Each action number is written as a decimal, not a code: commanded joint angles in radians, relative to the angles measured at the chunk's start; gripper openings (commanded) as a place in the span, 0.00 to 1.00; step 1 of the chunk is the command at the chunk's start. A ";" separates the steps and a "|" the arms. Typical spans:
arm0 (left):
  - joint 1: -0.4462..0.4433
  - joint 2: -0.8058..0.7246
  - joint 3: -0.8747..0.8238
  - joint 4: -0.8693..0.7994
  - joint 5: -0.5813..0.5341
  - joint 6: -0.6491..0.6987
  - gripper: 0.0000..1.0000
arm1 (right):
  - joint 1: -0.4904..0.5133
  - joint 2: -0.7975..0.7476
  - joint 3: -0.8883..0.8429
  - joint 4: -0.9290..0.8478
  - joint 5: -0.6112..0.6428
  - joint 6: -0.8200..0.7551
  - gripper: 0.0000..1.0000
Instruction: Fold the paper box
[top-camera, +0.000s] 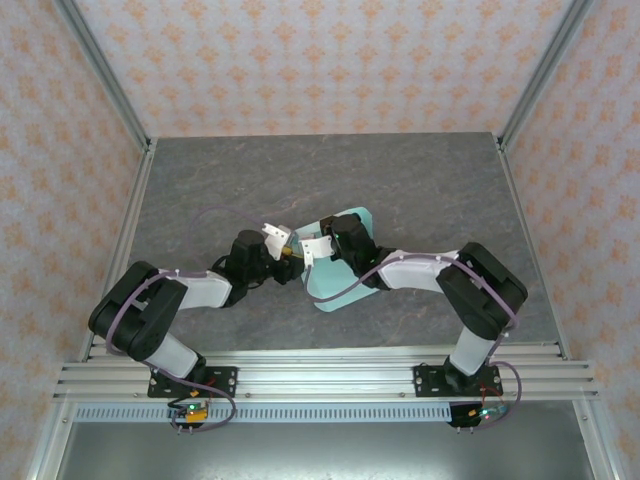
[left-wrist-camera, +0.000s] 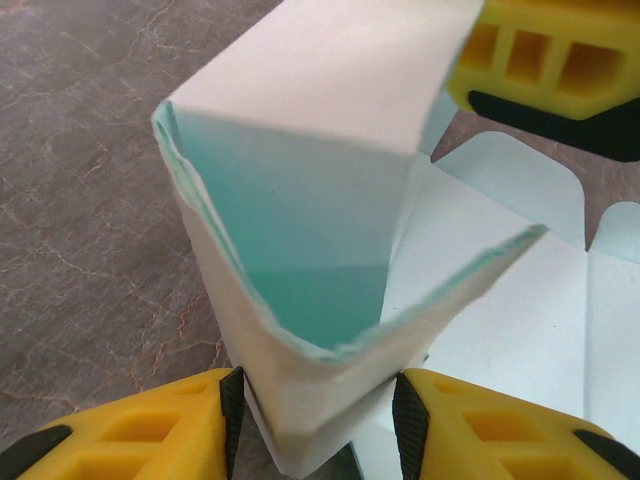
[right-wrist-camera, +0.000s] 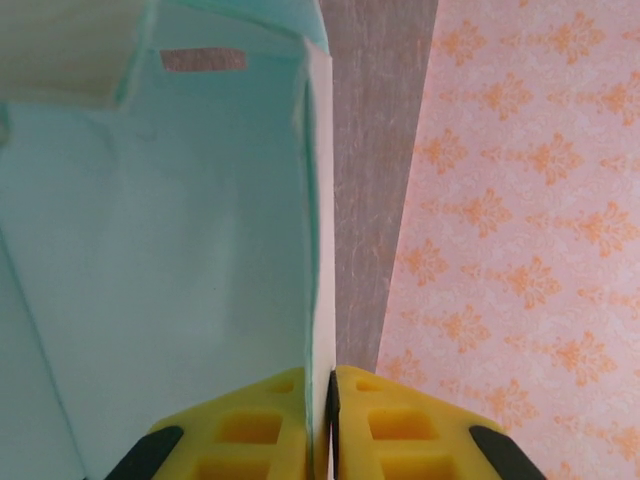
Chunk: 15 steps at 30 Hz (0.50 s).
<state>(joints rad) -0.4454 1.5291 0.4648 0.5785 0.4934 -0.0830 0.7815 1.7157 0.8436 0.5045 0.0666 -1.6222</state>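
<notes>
Mint-green card is being worked at about the middle of the table (top-camera: 200, 180), slightly toward its near edge: the box (top-camera: 330, 288) lies there partly flat, with one part raised off the surface. It is gripped by the right gripper only. The left gripper (left-wrist-camera: 318, 425) is part open around a raised corner where two walls meet in a V; the folded card is seen between the yellow fingers (left-wrist-camera: 150, 435). The right gripper (right-wrist-camera: 328, 420) is pressed together on the thin edge of an upright wall, with only the card's thickness between its pads. The step in hand is judged to be the raising and squaring of the walls. The task is judged to be far from finished, since much of the sheet is seen lying flat with its rounded flaps (left-wrist-camera: 530, 180) unfolded. For the step to be done well, one grip should be used as an anchor while the other is moved, so that the card is bent along its scored line and not across a panel. Opposing pulls should be avoided, as thin card may be torn or buckled at the corner. The wall should be brought upright slowly and the crease pressed firm before either grip is loosened; otherwise the card is likely to spring open.
</notes>
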 joint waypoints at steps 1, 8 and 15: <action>-0.018 -0.036 0.009 -0.007 -0.059 0.030 0.47 | 0.005 0.007 -0.018 0.076 0.076 0.038 0.14; -0.041 -0.022 0.021 0.024 -0.160 -0.001 0.47 | 0.011 -0.005 -0.050 0.113 0.073 0.058 0.14; -0.099 0.015 0.046 0.075 -0.253 -0.022 0.34 | 0.039 0.001 -0.082 0.146 0.094 0.060 0.14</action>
<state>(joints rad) -0.5190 1.5299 0.4782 0.5964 0.3115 -0.1020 0.8028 1.7161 0.7830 0.6102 0.1368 -1.5860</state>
